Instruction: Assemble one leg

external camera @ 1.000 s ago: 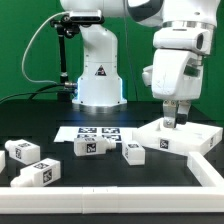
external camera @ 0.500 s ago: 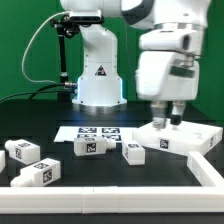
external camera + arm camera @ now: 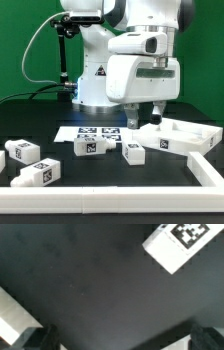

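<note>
The gripper (image 3: 146,116) has moved off the tray (image 3: 190,132) toward the exterior view's left. It now hangs over the bare black surface (image 3: 100,170) with its fingers apart, holding nothing. Treat this as the approach to a pick: the nearest leg (image 3: 134,151) lies on the surface just below, not yet gripped. The tagged white piece (image 3: 178,241) in the wrist view is probably that leg. The marker board (image 3: 90,131) lies behind it, in front of a green backdrop (image 3: 25,40).

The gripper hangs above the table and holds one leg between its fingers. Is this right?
Not quite. The gripper hangs above the table but holds nothing; the wrist view shows its fingers apart with only bare table between.
</note>
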Robot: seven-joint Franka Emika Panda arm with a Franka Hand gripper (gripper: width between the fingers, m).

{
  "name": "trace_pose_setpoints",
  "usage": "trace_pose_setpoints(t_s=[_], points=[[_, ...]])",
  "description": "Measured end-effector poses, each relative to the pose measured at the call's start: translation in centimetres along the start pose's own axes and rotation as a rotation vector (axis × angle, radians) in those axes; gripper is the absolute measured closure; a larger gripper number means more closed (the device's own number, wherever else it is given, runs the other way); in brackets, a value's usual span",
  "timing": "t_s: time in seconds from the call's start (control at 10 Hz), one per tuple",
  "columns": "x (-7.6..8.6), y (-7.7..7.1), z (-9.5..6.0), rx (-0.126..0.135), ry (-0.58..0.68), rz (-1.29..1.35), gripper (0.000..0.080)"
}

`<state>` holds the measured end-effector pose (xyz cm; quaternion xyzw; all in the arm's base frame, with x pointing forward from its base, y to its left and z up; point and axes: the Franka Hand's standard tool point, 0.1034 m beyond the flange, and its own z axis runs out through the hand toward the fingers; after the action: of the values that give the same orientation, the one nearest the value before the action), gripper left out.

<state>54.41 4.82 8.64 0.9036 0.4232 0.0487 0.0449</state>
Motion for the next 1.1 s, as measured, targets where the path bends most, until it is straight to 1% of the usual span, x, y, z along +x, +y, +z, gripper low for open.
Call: trace_pose_setpoints(t_s=[0.1,0.2,0.3,0.4,0.5,0.8,0.9,1.0,1.1], points=[[-0.3,-0.1,0.2,0.010,-0.001,0.039,0.0150],[-1.8,-0.5,0.9,0.043,-0.008,0.165,0.0150],[-2.4,-1.4,1.6,0.057,-0.021,0.298,0.0150],[-2.2,-1.7,2.0,0.075,-0.025,0.366,0.0150],[-1.8,-1.5,2.1,0.064,-0.003,0.358,0.0150],[-1.8,-1.6,2.2,0.065,-0.005,0.357,0.0150],[-1.9,-1.9,2.4,0.068,-0.007,0.402,0.0150],[-2.4,-3.3,3.6,0.085,-0.032,0.510,0.0150],[-2.7,-4.6,4.9,0.101,-0.057,0.564,0.0150]])
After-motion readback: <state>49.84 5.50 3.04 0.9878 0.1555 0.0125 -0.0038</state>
